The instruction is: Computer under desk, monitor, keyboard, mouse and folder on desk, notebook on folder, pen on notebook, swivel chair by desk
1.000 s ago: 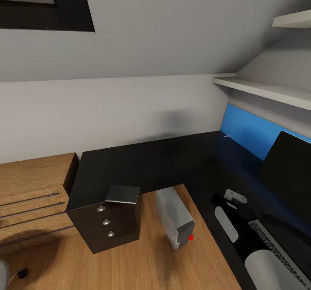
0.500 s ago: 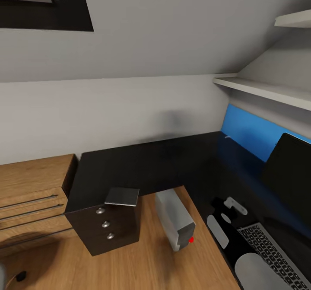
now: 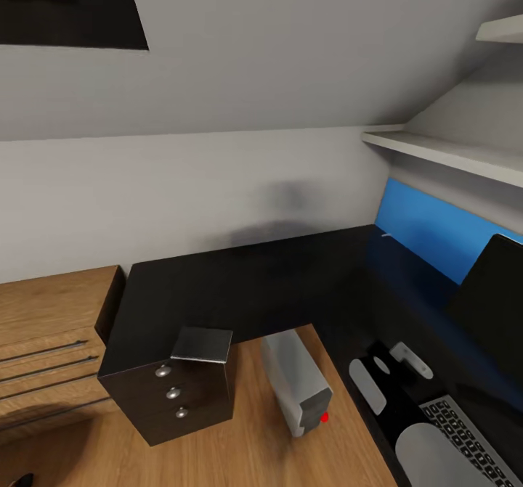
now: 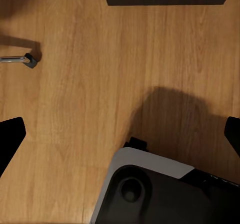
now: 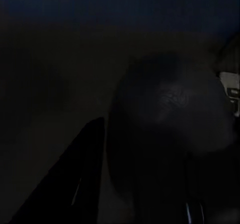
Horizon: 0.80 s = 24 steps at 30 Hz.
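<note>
Judging from the right gripper hanging low over the desk, with the keyboard just beside it, a slow approach seemed wise; its jaws were unreadable. The left gripper gaped wide and empty.

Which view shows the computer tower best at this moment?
The head view: the computer stands upright on the wood floor in the inner corner of the desk, whole and well lit. The left wrist view looks down on bare floor; the right wrist view is too dark to tell.
</note>
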{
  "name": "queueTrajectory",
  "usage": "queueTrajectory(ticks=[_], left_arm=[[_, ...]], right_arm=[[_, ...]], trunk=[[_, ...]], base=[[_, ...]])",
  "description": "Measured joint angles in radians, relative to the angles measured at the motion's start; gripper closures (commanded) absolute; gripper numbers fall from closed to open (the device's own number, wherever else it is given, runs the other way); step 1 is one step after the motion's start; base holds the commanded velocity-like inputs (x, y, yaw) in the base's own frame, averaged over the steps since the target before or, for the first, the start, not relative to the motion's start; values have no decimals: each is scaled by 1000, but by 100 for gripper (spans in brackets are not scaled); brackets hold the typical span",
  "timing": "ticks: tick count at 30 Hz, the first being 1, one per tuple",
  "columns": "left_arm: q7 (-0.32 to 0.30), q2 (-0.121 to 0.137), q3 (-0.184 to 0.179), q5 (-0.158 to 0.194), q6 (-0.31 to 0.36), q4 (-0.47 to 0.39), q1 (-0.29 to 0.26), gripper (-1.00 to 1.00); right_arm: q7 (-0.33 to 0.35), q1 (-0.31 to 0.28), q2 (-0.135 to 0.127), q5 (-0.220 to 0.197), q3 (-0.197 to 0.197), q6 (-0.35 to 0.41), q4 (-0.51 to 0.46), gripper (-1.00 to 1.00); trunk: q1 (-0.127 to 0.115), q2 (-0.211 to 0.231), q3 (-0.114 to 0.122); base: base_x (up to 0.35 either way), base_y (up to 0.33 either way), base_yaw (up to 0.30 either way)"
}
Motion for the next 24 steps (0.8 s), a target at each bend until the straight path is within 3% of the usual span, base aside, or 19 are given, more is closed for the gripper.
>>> queueTrajectory(ticks=[24], left_arm=[[-1, -13, -1, 0, 0, 0, 0, -100]], right_arm=[[-14, -1, 2, 1, 9, -9, -12, 100]], trunk=[[0, 0, 0]], base=[[0, 0, 0]])
